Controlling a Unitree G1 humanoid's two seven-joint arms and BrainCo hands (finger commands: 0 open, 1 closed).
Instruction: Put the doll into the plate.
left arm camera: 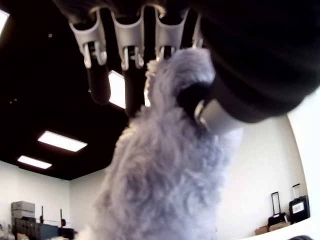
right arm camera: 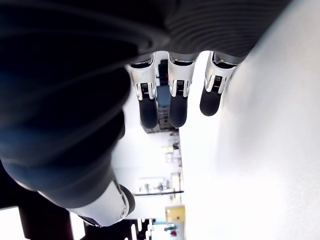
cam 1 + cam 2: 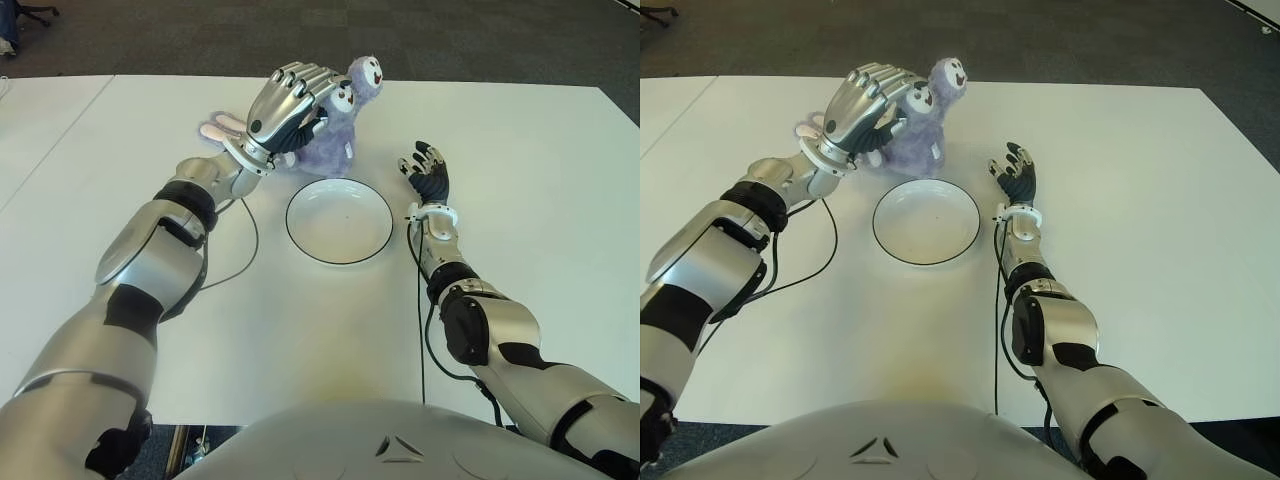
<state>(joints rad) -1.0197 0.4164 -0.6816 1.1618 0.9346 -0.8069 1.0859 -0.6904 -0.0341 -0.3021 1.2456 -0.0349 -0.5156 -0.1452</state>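
Fluff everywhere — my left hand [image 3: 290,105] has its fingers curled into the doll [image 3: 335,140], soft, light, squashy; I'd grip mid-body. Plate [image 3: 339,221] waits nearby; right hand [image 3: 427,172] spread, idle.

Fluffy purple doll [image 3: 335,135] behind empty plate [image 3: 339,222]

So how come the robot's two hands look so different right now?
The left hand has its fingers curled around the fluffy purple doll, just beyond the plate. The right hand holds nothing; its fingers are loose and open. The left hand shows its silver back, while the right hand is turned on its side, to the right of the plate. Both are the same kind of jointed metal hand.
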